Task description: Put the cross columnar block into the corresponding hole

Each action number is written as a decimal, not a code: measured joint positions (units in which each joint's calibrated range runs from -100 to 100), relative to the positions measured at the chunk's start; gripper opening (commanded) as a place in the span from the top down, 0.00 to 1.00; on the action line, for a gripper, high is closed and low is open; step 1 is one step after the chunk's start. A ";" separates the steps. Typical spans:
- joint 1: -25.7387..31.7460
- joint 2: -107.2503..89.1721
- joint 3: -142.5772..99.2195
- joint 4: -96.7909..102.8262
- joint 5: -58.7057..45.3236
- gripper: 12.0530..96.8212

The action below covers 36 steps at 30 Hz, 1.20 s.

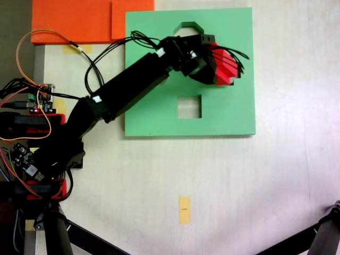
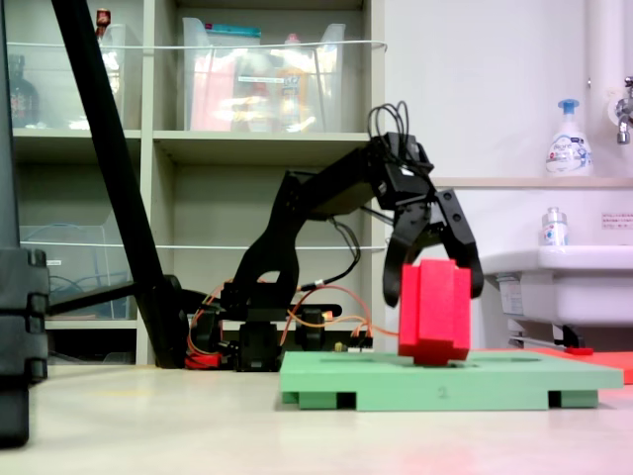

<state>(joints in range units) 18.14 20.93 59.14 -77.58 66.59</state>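
Observation:
The red cross columnar block stands upright and slightly tilted on the right part of the green foam board. Its lower end rests at the board's surface. My gripper comes down over it from above. One black finger lies against each side of the block, so the gripper is shut on the block. The cross-shaped hole is hidden beneath the block and the gripper. In the side-on fixed view the board is seen edge-on and its cutouts do not show.
The board also has a square cutout and an octagonal cutout. Orange foam sheets lie at the top left, and a yellow tape mark is on the table. The arm's base, electronics and wires sit at the left.

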 measured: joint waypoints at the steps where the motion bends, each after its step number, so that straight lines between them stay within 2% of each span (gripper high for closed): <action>1: 0.00 0.14 0.10 0.00 0.00 0.67; 25: -0.10 9.03 2.06 1.57 -0.15 0.67; 36: -0.78 14.50 6.08 3.13 -0.24 0.59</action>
<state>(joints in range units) 17.36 35.43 65.21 -74.45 66.35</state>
